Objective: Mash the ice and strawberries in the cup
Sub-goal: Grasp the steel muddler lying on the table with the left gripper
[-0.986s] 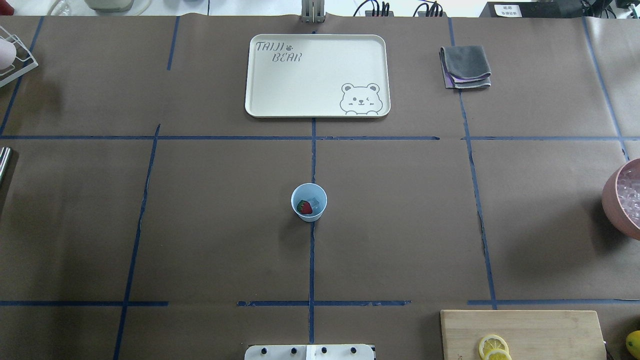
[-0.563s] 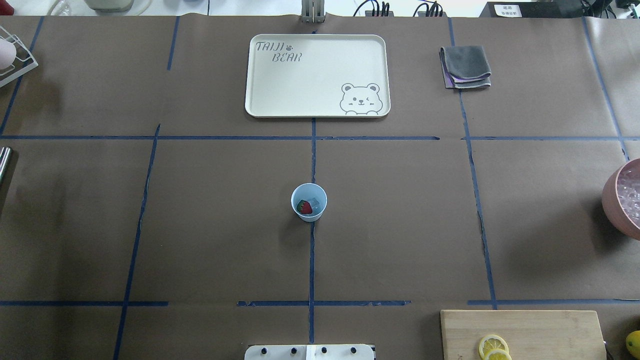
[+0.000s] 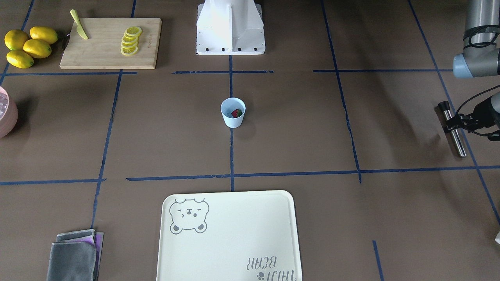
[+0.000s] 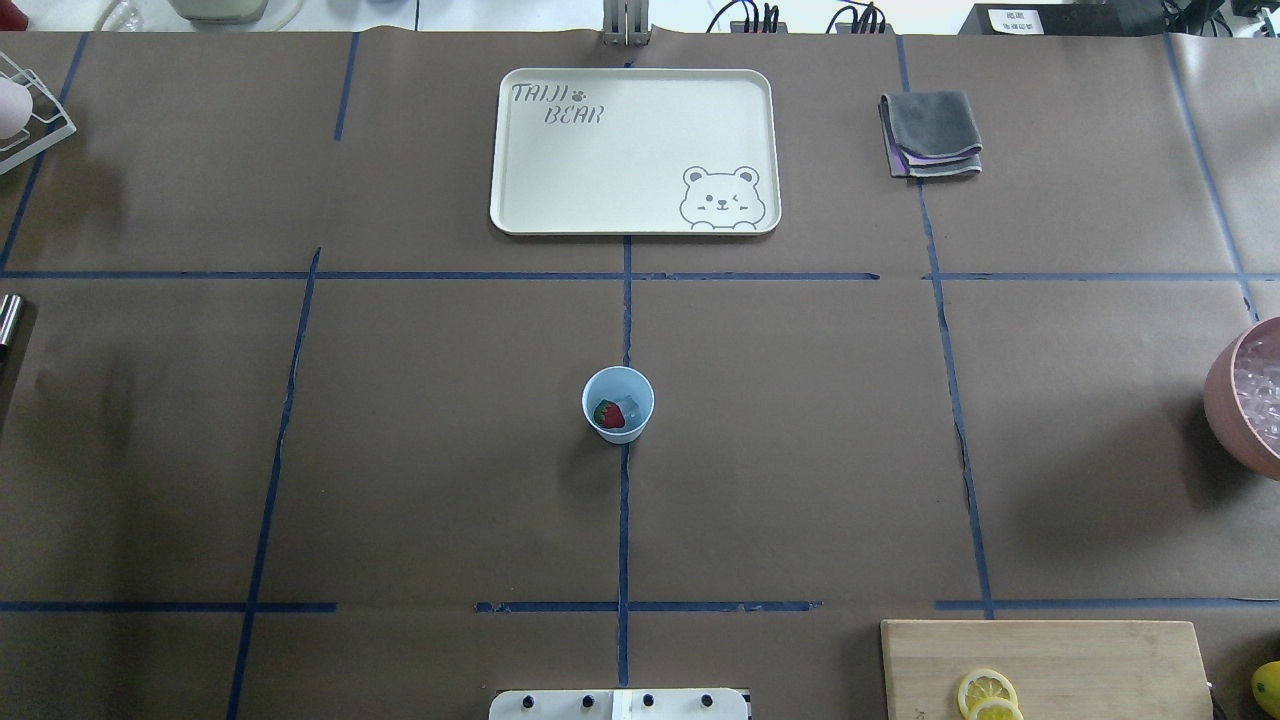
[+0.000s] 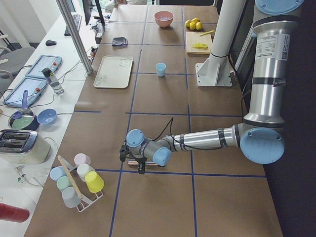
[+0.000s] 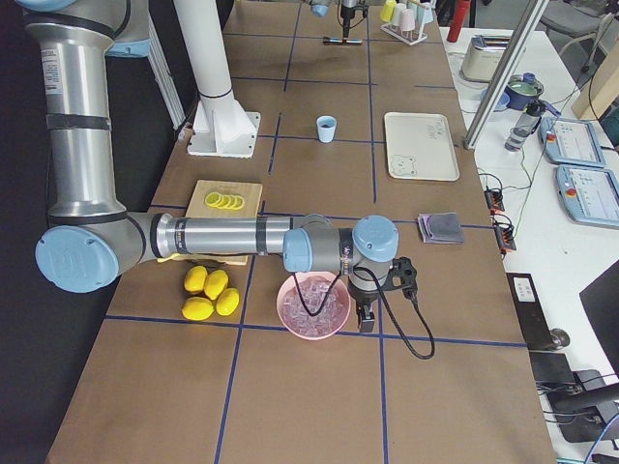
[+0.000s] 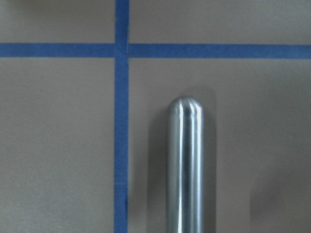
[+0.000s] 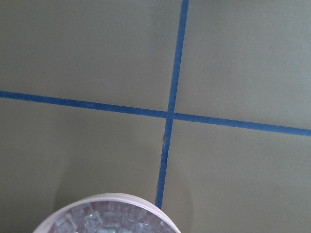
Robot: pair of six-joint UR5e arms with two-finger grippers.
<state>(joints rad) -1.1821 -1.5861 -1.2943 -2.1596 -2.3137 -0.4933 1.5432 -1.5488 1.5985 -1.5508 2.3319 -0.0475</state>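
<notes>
Evidently nothing was mashed yet: strawberry (image 4: 608, 414) and ice (image 4: 630, 407) sat whole in the cup (image 3: 233, 121); the left jaws' and right jaws' states couldn't be told.

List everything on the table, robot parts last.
pale blue plastic cup: one, pale blue, table centre
red strawberry: one, red, inside cup
clear ice chunks: few, clear, inside cup
cream bear-print tray: one, cream, across from base
folded grey cloth: one, grey, beside tray
pink round bowl: one, pink, right end
wooden cutting board: one, tan, near base
lemon slices: several, yellow, on board
whole lemons: four, yellow, beside board
yellow-green knife: one, yellow-green, on board
steel rod: one, silver, left end
left gripper: one, black, at rod
right gripper: one, black, beside bowl
</notes>
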